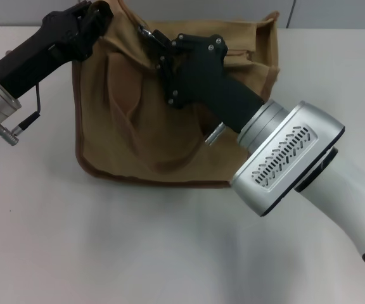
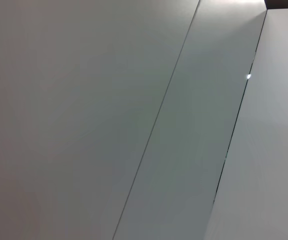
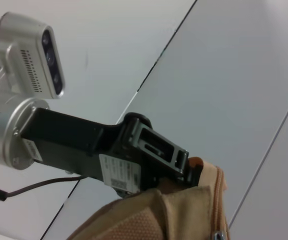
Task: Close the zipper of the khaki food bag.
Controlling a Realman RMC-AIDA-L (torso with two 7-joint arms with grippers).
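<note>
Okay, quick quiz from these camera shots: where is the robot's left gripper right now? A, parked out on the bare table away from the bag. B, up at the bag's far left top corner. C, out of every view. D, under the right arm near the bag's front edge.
B: in the head view the left gripper sits at the far left top corner of the khaki food bag, and the right wrist view shows it against the bag's fabric edge.

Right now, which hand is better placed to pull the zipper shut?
Right, probably. The right hand is at the zipper on the bag's top. The left hand grips the khaki food bag at its corner, steadying it.
</note>
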